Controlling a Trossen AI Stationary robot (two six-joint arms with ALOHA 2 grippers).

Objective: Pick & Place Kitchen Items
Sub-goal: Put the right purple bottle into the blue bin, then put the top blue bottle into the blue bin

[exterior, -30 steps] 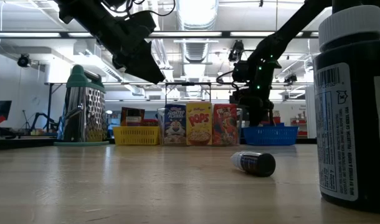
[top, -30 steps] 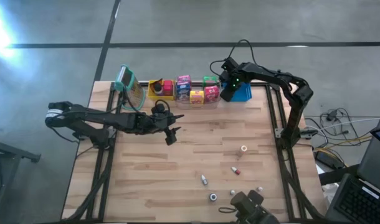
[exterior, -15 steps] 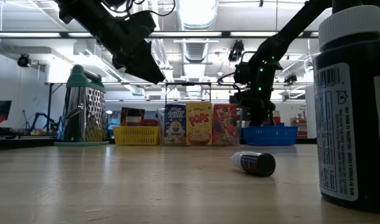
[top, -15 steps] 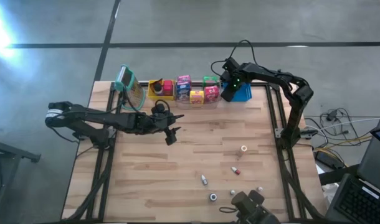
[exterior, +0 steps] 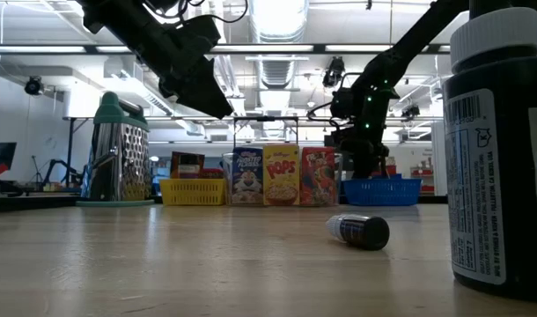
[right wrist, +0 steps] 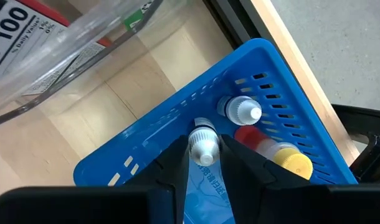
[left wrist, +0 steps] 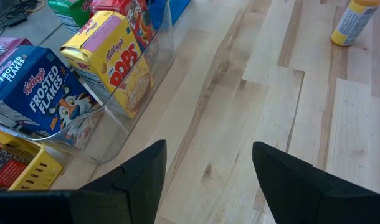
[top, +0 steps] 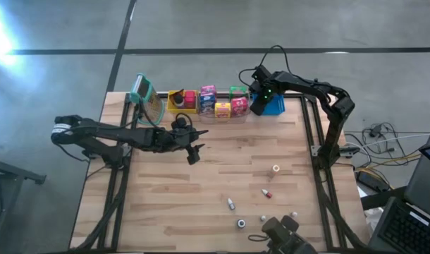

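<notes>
Bottle (right wrist: 204, 149), white-capped, sits between the right gripper's (right wrist: 202, 163) fingers, hanging over the blue bin (right wrist: 146, 146) where two others already lie. I'd part the fingers fully and lift straight up, clear of the bin's wall. The left gripper (left wrist: 205, 171) waits spread and empty, near the bin's neighbouring cereal boxes (left wrist: 121, 59).

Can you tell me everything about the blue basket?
The blue basket looks like plastic, with rows of slots cut in its walls. It sits on the wooden table at the far edge, next to the clear bin of cereal boxes. Inside lie small bottles: one with a white cap and one with a yellow cap. The right tool hangs over it, its fingers close on either side of another white-capped bottle above the basket.
</notes>
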